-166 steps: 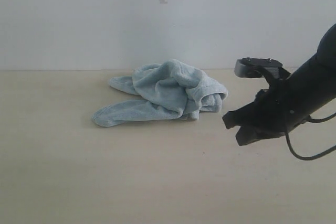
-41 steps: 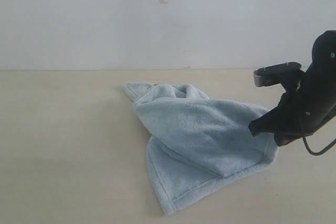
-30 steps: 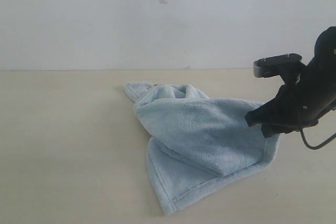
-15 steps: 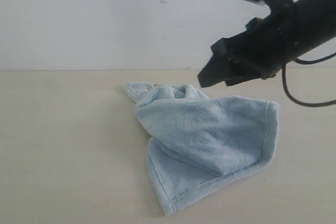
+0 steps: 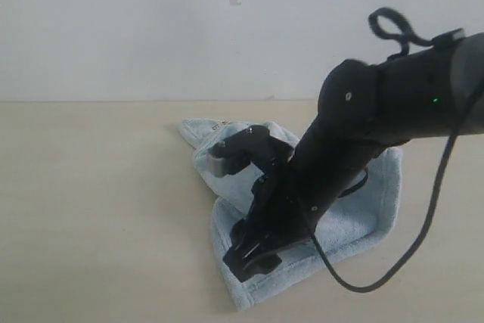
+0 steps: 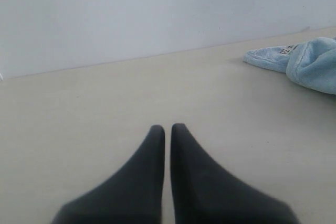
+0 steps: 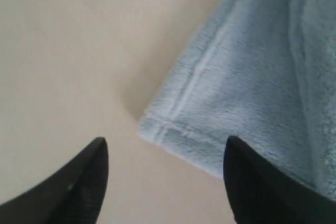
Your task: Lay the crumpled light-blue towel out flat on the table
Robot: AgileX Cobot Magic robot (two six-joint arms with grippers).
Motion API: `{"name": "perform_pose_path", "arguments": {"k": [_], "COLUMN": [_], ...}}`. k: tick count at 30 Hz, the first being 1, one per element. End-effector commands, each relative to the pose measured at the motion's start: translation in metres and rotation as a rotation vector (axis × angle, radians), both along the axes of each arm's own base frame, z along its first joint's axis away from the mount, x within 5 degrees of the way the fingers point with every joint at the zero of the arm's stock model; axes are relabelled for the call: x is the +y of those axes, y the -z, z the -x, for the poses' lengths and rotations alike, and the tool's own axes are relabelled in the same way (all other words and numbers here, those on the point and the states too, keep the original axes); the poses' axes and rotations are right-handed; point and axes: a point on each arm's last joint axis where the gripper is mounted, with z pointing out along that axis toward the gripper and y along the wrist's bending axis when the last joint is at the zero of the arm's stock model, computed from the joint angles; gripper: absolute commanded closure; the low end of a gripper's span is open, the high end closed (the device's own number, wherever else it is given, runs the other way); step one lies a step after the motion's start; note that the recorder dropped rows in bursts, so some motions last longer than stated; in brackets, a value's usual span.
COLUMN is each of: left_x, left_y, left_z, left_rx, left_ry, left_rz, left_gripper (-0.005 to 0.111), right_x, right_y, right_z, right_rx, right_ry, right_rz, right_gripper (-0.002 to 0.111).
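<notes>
1. Black right gripper (image 7: 165, 146) has its jaws wide apart and holds nothing. It is poised over a hemmed corner of the towel (image 7: 236, 87), which lies partly folded on the table (image 5: 91, 209).
2. To grip well, I judge it should sink until one finger slides under that corner — catching only that layer — then close and draw outward, away from the fold.
3. Left gripper (image 6: 164, 129) is pressed together and empty over bare tabletop, well apart from the towel.
4. Hidden: the right arm (image 5: 363, 126) covers the towel's middle in the exterior view — the layers there cannot be counted. The label (image 6: 287, 50) is too small to read.
</notes>
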Motion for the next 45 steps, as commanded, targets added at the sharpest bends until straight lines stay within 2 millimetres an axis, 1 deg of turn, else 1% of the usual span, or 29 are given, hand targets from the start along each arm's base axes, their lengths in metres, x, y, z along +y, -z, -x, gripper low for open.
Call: {"name": "perform_pose_path", "arguments": {"k": [1, 3, 7, 14, 22, 27, 29, 30, 33, 38, 39, 40, 42, 43, 45], "left_x": [0.0, 0.0, 0.0, 0.0, 0.0, 0.0, 0.0, 0.0, 0.0, 0.0, 0.0, 0.0, 0.0, 0.0, 0.0], "left_y": [0.0, 0.0, 0.0, 0.0, 0.0, 0.0, 0.0, 0.0, 0.0, 0.0, 0.0, 0.0, 0.0, 0.0, 0.0], "left_z": [0.0, 0.0, 0.0, 0.0, 0.0, 0.0, 0.0, 0.0, 0.0, 0.0, 0.0, 0.0, 0.0, 0.0, 0.0], "left_rx": [-0.008, -0.008, -0.008, -0.008, -0.008, -0.008, -0.008, -0.008, -0.01, -0.008, -0.008, -0.008, -0.008, -0.008, -0.008], "left_ry": [-0.003, -0.003, -0.003, -0.003, -0.003, -0.003, -0.003, -0.003, -0.003, -0.003, -0.003, -0.003, -0.003, -0.003, -0.003], "left_rz": [-0.002, -0.002, -0.002, -0.002, -0.002, -0.002, -0.002, -0.002, -0.002, -0.002, -0.002, -0.002, -0.002, -0.002, -0.002], "left_gripper": [0.103, 0.103, 0.103, 0.103, 0.103, 0.103, 0.103, 0.103, 0.103, 0.103, 0.103, 0.103, 0.103, 0.103, 0.103], "right_x": [-0.004, -0.003, -0.001, 0.003, 0.004, 0.004, 0.002, 0.002, -0.001, -0.003, -0.003, -0.002, 0.002, 0.005, 0.009], "right_y": [0.024, 0.027, 0.027, 0.03, 0.053, 0.054, 0.055, 0.057, 0.059, 0.06, 0.058, 0.055, 0.045, 0.036, 0.031], "right_z": [-0.01, -0.011, -0.009, -0.006, -0.007, -0.008, -0.007, -0.006, -0.007, -0.006, -0.007, -0.008, -0.011, -0.012, -0.009], "right_rx": [-0.029, -0.021, 0.016, 0.046, 0.086, 0.082, 0.09, 0.096, 0.089, 0.091, 0.094, 0.099, 0.132, 0.163, 0.235], "right_ry": [0.086, 0.095, 0.122, 0.078, 0.073, 0.067, 0.053, 0.05, 0.048, 0.029, 0.021, 0.015, 0.022, 0.017, 0.019], "right_rz": [0.117, 0.12, 0.087, 0.054, 0.096, 0.102, 0.118, 0.131, 0.16, 0.189, 0.194, 0.196, 0.199, 0.196, 0.174], "right_gripper": [0.048, 0.048, 0.048, 0.048, 0.048, 0.048, 0.055, 0.062, 0.079, 0.097, 0.104, 0.107, 0.108, 0.108, 0.108]}}
